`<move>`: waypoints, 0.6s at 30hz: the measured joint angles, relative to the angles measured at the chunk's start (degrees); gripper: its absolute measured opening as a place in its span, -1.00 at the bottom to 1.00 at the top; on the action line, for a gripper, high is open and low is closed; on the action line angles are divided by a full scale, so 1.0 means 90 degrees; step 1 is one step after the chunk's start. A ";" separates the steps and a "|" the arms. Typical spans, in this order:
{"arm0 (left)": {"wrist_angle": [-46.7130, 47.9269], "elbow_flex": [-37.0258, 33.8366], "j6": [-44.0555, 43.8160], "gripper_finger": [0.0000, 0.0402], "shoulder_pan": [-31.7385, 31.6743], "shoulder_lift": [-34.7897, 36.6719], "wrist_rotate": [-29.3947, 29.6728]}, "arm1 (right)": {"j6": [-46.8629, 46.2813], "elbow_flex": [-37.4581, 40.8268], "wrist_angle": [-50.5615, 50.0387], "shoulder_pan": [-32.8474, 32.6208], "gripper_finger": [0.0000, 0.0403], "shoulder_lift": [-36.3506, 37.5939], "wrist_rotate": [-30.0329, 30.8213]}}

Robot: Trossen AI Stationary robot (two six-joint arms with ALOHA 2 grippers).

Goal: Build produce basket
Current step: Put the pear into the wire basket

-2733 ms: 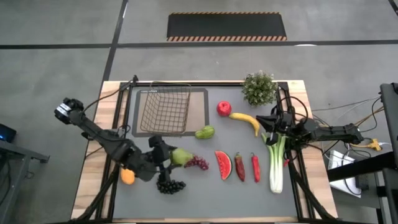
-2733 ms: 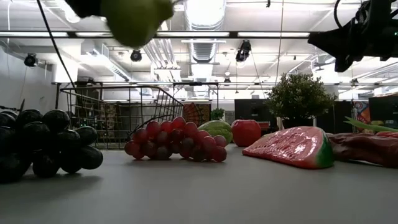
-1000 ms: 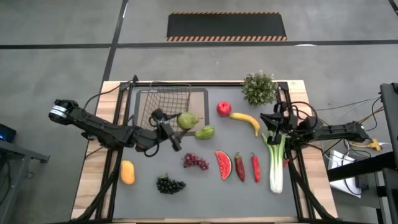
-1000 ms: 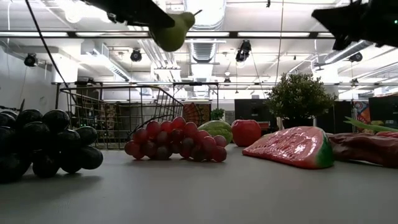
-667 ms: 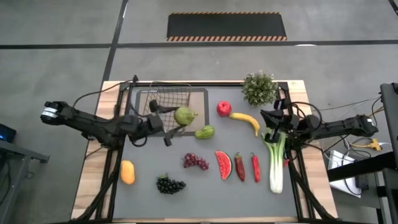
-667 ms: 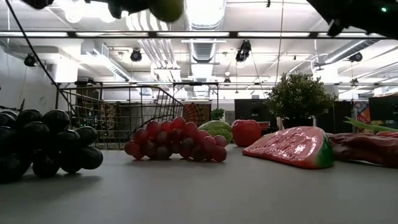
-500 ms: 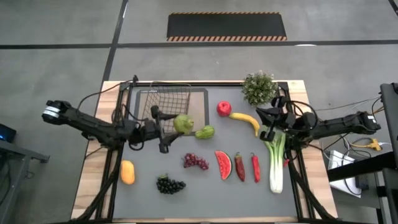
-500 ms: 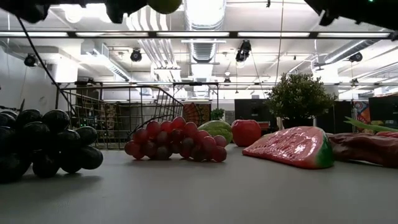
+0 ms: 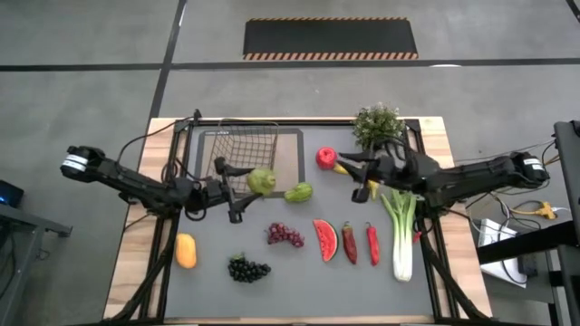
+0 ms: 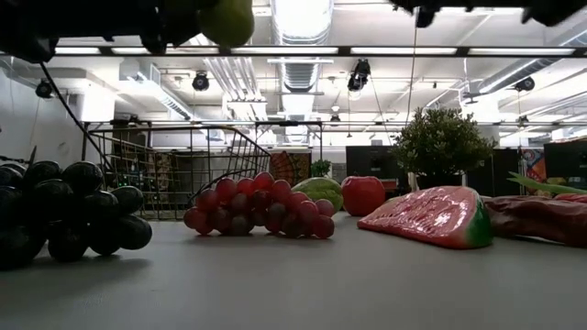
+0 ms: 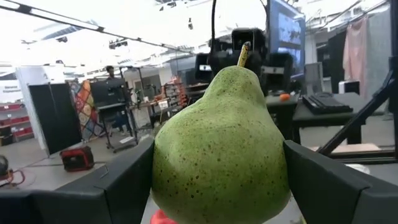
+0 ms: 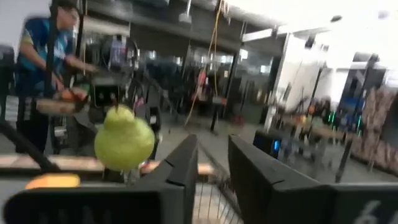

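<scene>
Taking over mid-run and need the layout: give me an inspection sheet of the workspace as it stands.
Surface: grey table top on a wooden frame; tan mat under the basket.
Job's things: wire basket at the back left, nothing seen in it. One pear held in the air over its near right corner. On the table: bumpy green vegetable, apple, banana, red grapes, dark grapes, watermelon slice, two chilies, leek, orange fruit.
Clutter: potted plant.
Grippers: left gripper fingers around the pear; right gripper over the apple and banana, holding nothing, fingers slightly apart.
Cables: along both arms.
Surroundings: a person in the right wrist view.
</scene>
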State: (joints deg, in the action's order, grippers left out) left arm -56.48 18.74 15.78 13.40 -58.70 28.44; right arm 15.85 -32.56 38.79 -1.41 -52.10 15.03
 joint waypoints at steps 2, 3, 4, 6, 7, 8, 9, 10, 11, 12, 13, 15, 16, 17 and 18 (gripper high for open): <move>-0.0011 -0.0045 0.0010 0.50 -0.0004 0.0034 0.0069 | -0.0152 -0.0291 -0.0530 0.0062 -0.48 -0.0190 -0.0002; -0.0003 -0.0059 0.0052 0.50 -0.0007 0.0045 0.0084 | -0.0225 -0.0448 -0.0716 0.0090 -0.43 -0.0274 0.0000; -0.0005 -0.0060 0.0125 0.50 -0.0016 0.0047 0.0084 | -0.0313 -0.0593 -0.0827 0.0122 -0.37 -0.0331 -0.0002; -0.0005 -0.0060 0.0252 0.50 -0.0041 0.0061 0.0088 | -0.0463 -0.0862 -0.1093 0.0198 -0.26 -0.0458 -0.0001; 0.0006 -0.0060 0.0319 0.50 -0.0048 0.0089 0.0110 | -0.0511 -0.0980 -0.1176 0.0225 -0.21 -0.0534 -0.0009; -0.0011 -0.0060 0.0381 0.50 -0.0061 0.0099 0.0138 | -0.0557 -0.1084 -0.1284 0.0252 -0.15 -0.0613 -0.0038; -0.0028 -0.0060 0.0445 0.50 -0.0069 0.0102 0.0161 | -0.0610 -0.1165 -0.1382 0.0271 -0.10 -0.0700 -0.0059; -0.0020 -0.0061 0.0490 0.50 -0.0073 0.0103 0.0218 | -0.0616 -0.1243 -0.1412 0.0286 -0.05 -0.0789 -0.0078; -0.0002 -0.0068 0.0536 0.50 -0.0076 0.0100 0.0229 | -0.0614 -0.1316 -0.1417 0.0286 -0.01 -0.0868 -0.0122; -0.0001 -0.0090 0.0583 0.50 -0.0077 0.0100 0.0235 | -0.0616 -0.1383 -0.1417 0.0287 0.03 -0.0937 -0.0171; -0.0009 -0.0117 0.0622 0.50 -0.0077 0.0095 0.0236 | -0.0615 -0.1460 -0.1399 0.0286 0.06 -0.1008 -0.0180; -0.0003 -0.0205 0.0645 0.50 -0.0077 0.0093 0.0234 | -0.0614 -0.1614 -0.1396 0.0286 0.12 -0.1139 -0.0205; -0.0003 -0.0257 0.0647 0.50 -0.0077 0.0093 0.0234 | -0.0614 -0.1692 -0.1452 0.0286 0.14 -0.1216 -0.0209; 0.0002 -0.0317 0.0649 0.50 -0.0077 0.0118 0.0232 | -0.0609 -0.1772 -0.1516 0.0286 0.16 -0.1289 -0.0219; 0.0006 -0.0383 0.0647 0.50 -0.0077 0.0160 0.0234 | -0.0607 -0.1852 -0.1594 0.0286 0.17 -0.1354 -0.0221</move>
State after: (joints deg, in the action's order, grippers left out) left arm -56.43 15.29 21.61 12.71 -57.26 30.54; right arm 10.39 -49.23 24.45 1.17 -64.29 13.04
